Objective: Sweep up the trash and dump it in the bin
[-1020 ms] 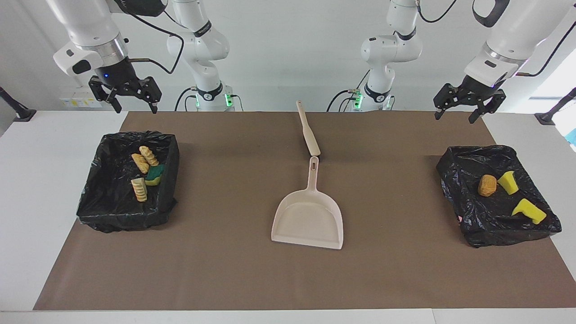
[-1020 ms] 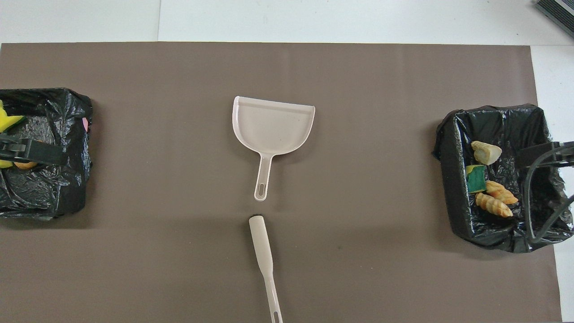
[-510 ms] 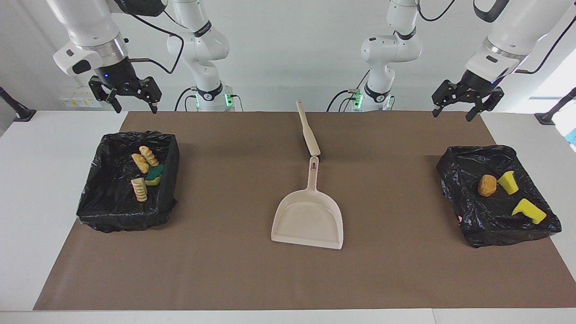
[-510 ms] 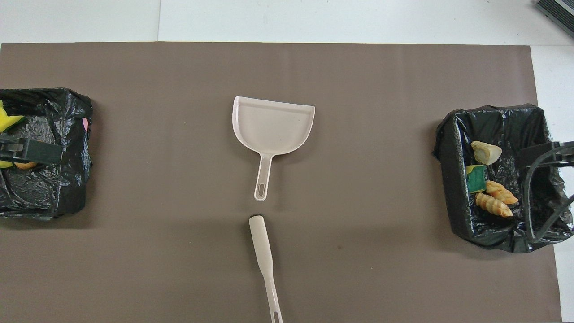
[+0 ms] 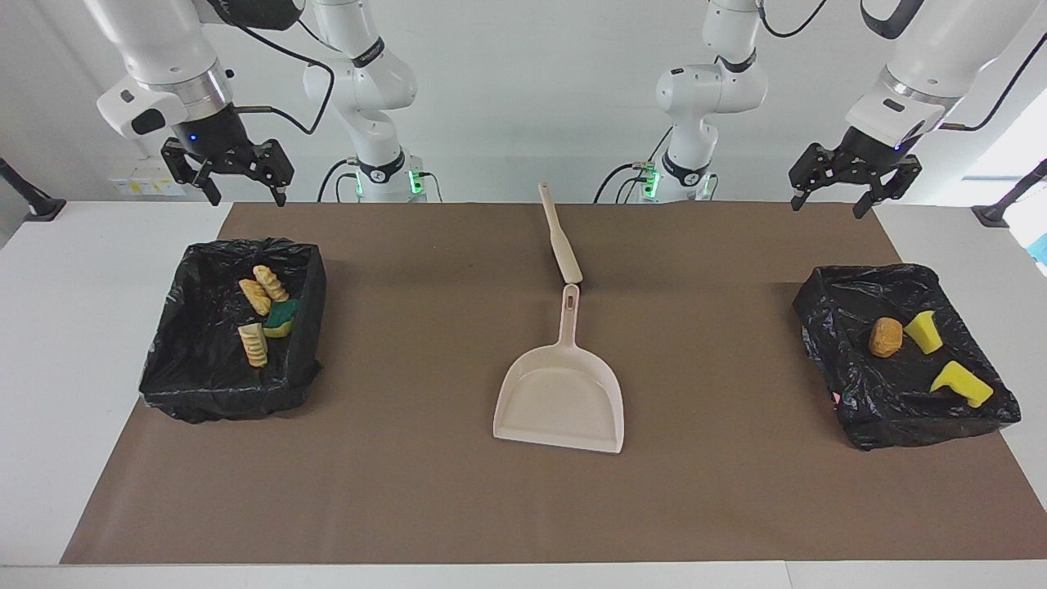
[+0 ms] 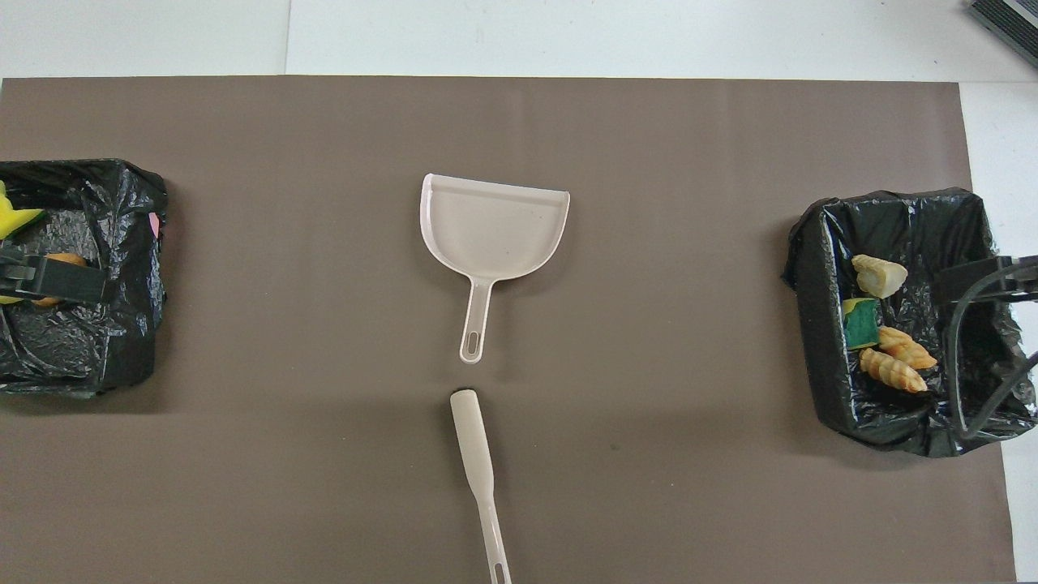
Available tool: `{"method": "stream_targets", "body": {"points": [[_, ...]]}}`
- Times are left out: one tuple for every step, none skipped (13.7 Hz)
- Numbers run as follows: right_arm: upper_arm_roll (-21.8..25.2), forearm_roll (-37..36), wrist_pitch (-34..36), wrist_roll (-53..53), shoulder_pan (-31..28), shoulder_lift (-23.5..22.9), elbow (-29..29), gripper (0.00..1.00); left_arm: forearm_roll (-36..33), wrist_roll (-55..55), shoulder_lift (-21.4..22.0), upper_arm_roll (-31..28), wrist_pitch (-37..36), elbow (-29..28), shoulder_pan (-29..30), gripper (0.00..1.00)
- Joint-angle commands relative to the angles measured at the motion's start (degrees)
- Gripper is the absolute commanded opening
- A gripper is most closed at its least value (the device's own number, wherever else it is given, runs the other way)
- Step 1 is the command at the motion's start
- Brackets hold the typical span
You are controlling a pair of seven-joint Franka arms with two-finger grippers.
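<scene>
Facing view: I read the job as finished. Trash sits in two black-lined bins, pastries and sponge (image 5: pixel 280 317) at 9 o'clock, nugget (image 5: pixel 885 336) and foam (image 5: pixel 961 383) at 3. Dustpan (image 5: pixel 560 397) and brush (image 5: pixel 561 237) lie mid-tabletop at 12, untouched. Left hand (image 5: pixel 846 185) and right hand (image 5: pixel 231 174) hang spread, empty, parked clear.

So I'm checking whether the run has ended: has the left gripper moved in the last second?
Hardly. In the facing view the left gripper has barely shifted, still hanging clear of the black-lined bin at its end of the table.
</scene>
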State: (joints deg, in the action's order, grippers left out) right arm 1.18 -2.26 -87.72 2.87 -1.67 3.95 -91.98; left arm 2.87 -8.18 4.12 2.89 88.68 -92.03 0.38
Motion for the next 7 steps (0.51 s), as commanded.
{"method": "stream_targets", "body": {"points": [[-0.21,1.03,0.36,-0.85,-0.17,1.06,-1.00,1.00,-0.94,-0.96,0.54,0.01,-1.31,0.54,0.33,1.00],[-0.21,1.03,0.27,-0.85,-0.26,1.06,-1.00,1.00,-0.94,-0.70,0.54,0.01,-1.23,0.45,0.33,1.00],[-0.21,0.94,0.27,-0.85,-0.26,1.06,-1.00,1.00,-0.94,-0.69,0.54,0.01,-1.23,0.45,0.33,1.00],[-0.21,1.03,0.36,-0.85,-0.17,1.06,-1.00,1.00,-0.94,-0.69,0.62,0.01,-0.96,0.45,0.33,1.00],[-0.21,1.03,0.36,-0.85,-0.26,1.06,-1.00,1.00,-0.94,-0.78,0.54,0.01,-0.70,0.45,0.33,1.00],[-0.21,1.03,0.36,-0.85,-0.17,1.06,-1.00,1.00,-0.94,-0.69,0.62,0.01,-0.70,0.45,0.33,1.00],[-0.21,1.03,0.36,-0.85,-0.26,1.06,-1.00,1.00,-0.94,-0.61,0.54,0.01,-0.70,0.36,0.33,1.00]]}}
